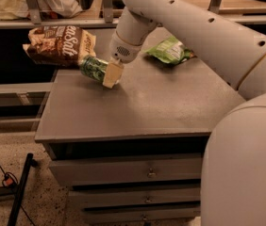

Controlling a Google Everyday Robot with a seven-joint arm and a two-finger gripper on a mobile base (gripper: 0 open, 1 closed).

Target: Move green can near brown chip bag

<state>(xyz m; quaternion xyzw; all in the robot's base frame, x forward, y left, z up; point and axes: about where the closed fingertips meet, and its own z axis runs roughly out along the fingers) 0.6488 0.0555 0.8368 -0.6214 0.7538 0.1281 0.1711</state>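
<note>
The green can (92, 67) lies sideways in my gripper (107, 72), just above the grey cabinet top (137, 107) near its back left. The gripper is opening around the can, with one cream finger (112, 74) across its front. The brown chip bag (60, 45), with large white lettering, rests at the back left corner, partly over the edge. The can's left end sits right by the bag's lower right edge.
A light green chip bag (169, 50) lies at the back right of the cabinet top. My white arm (194, 27) reaches in from the right and fills the right side. Drawers (133, 173) are below. A shelf rail (53, 22) runs behind.
</note>
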